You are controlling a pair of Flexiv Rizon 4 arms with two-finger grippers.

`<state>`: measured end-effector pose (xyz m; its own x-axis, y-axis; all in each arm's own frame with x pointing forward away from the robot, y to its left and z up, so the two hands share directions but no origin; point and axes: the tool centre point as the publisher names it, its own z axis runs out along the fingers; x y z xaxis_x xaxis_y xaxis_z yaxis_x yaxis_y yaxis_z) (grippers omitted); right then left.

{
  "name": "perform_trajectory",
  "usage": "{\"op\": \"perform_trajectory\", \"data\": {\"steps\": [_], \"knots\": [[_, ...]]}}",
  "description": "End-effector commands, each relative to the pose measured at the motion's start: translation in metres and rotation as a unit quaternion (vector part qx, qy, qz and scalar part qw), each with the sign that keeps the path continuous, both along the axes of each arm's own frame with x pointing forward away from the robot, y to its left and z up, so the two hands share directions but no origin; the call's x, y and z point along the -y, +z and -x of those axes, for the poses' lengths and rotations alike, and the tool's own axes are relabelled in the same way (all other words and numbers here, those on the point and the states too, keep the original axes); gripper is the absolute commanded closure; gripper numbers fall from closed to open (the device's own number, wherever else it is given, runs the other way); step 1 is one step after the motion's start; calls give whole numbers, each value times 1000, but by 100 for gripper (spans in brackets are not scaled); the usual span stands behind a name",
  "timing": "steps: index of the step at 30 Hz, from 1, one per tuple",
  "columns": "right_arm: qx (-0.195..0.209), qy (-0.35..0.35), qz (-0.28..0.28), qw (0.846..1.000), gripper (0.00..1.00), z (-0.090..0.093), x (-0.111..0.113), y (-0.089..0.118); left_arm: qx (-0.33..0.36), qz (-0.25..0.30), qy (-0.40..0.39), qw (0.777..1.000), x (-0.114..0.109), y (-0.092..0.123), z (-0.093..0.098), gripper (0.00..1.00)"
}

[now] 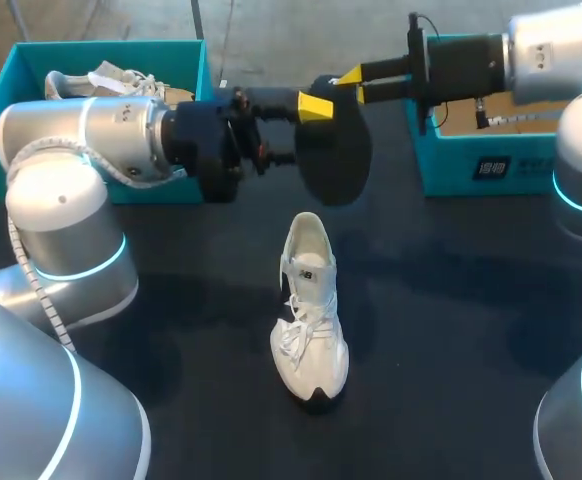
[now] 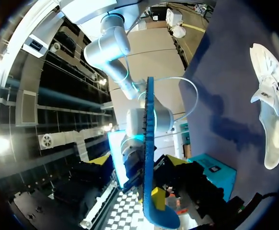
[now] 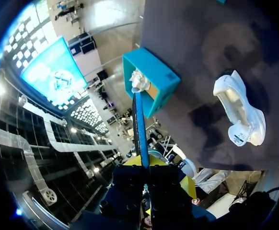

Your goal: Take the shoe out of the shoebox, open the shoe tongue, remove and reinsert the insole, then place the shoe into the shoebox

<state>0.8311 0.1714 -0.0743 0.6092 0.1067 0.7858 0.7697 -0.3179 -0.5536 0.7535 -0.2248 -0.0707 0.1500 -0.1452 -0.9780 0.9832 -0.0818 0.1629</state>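
Note:
A white shoe (image 1: pixel 309 310) (image 2: pixel 271 115) (image 3: pixel 238 108) stands upright on the dark table, its toe toward the front edge. Its dark insole (image 1: pixel 333 145) hangs in the air above the table's back middle, seen edge-on in both wrist views (image 2: pixel 148 143) (image 3: pixel 139 129). My right gripper (image 1: pixel 351 78) (image 3: pixel 146 165) comes in from the right and is shut on the insole's upper edge. My left gripper (image 1: pixel 316 108) (image 2: pixel 139 160) comes in from the left and stands open. Its fingers straddle the insole with gaps on both sides.
A teal shoebox (image 1: pixel 11 90) (image 3: pixel 163 79) at the back left holds another pale shoe (image 1: pixel 111 80). A second teal box (image 1: pixel 471 165) (image 2: pixel 211 170) stands at the back right under my right arm. Dark tabletop surrounds the shoe.

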Motion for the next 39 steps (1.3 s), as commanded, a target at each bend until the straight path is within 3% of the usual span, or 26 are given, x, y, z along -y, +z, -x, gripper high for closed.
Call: {"op": "perform_trajectory", "data": {"steps": [1, 3, 11, 13, 14, 15, 19, 21, 22, 23, 32, 39], "knots": [[2, 0, -3, 1000, 100, -2, -5, -2, 1, 2, 0, 1000, 3, -2, -1, 76], [1, 1, -2, 1000, 100, -1, -5, -2, 1, 2, 2, 1000, 3, -3, -1, 82], [-1, 2, 0, 1000, 100, 0, -4, -3, -2, 2, 8, 1000, 0, -6, 1, 84], [0, 2, 0, 1000, 100, 0, -4, -3, -3, 2, 8, 1000, 0, -6, 1, 89], [0, 2, 0, 1000, 100, 0, -4, -3, -3, 3, 7, 1000, 0, -6, 1, 98], [0, 2, 0, 1000, 100, 0, -4, -3, -3, 3, 7, 1000, 0, -6, 1, 100], [13, -4, -3, 1000, 100, 1, -4, -4, -5, 4, 4, 1000, 0, -7, 2, 100], [10, 3, -5, 1000, 51, 3, -2, -5, -5, 3, 2, 1000, 0, -7, 3, 100], [11, 5, -3, 1000, 15, 4, -2, -5, -5, 3, 1, 1000, -1, -7, 4, 100], [17, 3, -1, 1000, 0, 6, -2, -5, -10, 7, -4, 1000, -1, -6, 4, 100], [100, 31, -16, 994, 0, 12, 12, -4, -25, 22, -15, 999, -12, -1, 9, 100], [184, 66, -34, 980, 0, 22, 26, -1, -34, 24, -15, 999, -18, 0, 12, 100]]}}
